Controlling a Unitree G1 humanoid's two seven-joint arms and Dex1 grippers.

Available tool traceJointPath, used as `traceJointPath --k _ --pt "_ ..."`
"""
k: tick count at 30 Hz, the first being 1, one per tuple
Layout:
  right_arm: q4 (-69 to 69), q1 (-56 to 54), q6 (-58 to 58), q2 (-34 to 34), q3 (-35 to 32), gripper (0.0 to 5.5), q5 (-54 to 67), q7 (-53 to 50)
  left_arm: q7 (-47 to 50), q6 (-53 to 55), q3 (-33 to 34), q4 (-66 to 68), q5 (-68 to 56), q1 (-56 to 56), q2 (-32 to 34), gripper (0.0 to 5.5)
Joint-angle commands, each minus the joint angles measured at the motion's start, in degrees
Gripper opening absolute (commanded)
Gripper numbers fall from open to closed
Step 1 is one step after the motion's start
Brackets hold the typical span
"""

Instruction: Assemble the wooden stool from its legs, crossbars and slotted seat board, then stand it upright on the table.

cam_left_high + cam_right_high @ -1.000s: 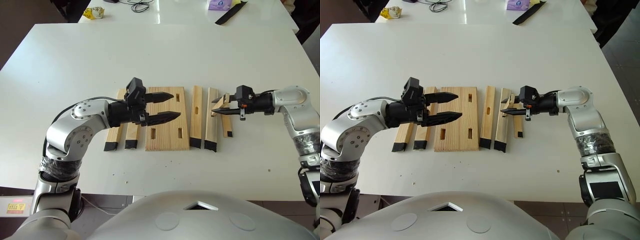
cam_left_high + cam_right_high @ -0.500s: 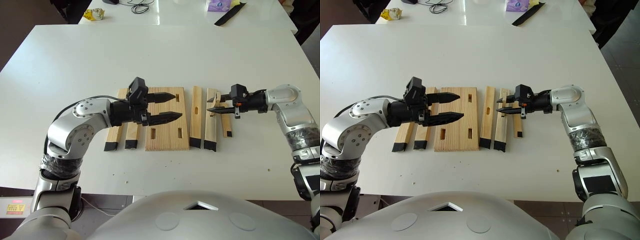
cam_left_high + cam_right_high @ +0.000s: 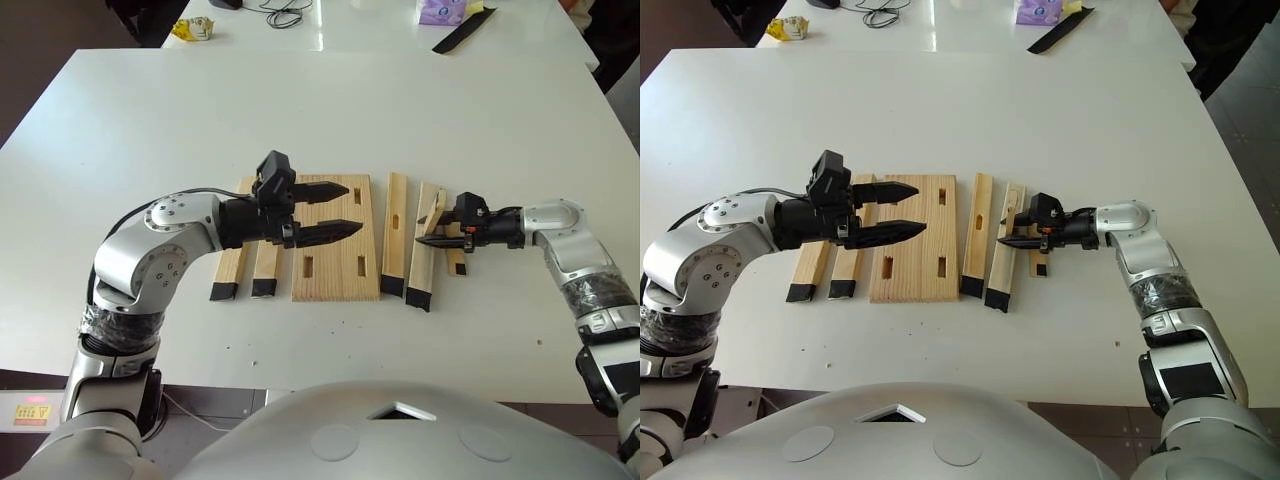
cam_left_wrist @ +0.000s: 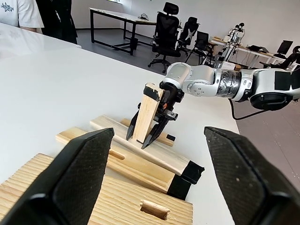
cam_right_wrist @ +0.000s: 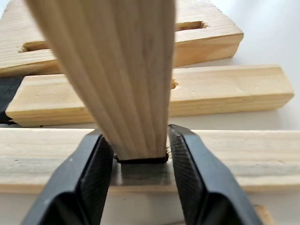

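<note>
One crossbar (image 4: pixel 146 115) stands tilted in our right gripper (image 3: pixel 426 238), fingers opening around its low end, at three o'clock from the seat board (image 3: pixel 335 272). Let go there, we fear it may pivot or slip. Our left gripper (image 3: pixel 345 208) hovers open above the board.

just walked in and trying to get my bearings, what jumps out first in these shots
The right gripper, at the right end of the row of parts, is opening around a short wooden piece, resting tilted on a leg lying there. The left gripper hangs open above the slotted seat board, which lies flat on the white table with two more legs on its left.
</note>
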Motion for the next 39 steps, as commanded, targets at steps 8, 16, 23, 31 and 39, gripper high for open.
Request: traceJointPath --k 8,16,23,31,39 --pt "-0.4 2.3 -0.3 0.1 -1.7 3.15 -2.5 -4.2 0.6 -0.5 0.9 0.6 0.6 -0.6 0.1 3.58" --pt "-18.3 5.7 9.1 -4.6 -7.7 3.15 3.2 -2.1 1.5 -1.5 2.1 -0.2 0.5 0.7 -0.6 3.58" --pt "-37.7 8.8 21.3 -9.1 -14.8 3.15 12.4 -2.1 2.0 -1.7 2.5 -0.8 0.2 1.6 -0.7 3.58" --pt "-48.8 1.2 34.1 -5.6 -20.0 3.15 24.6 -10.9 2.6 -2.3 3.1 -1.0 0.7 2.3 -1.1 3.58" --pt "-51.1 1.8 34.6 2.8 -13.3 3.15 20.9 -20.9 2.8 -2.5 2.6 0.6 1.1 0.9 -1.3 3.58"
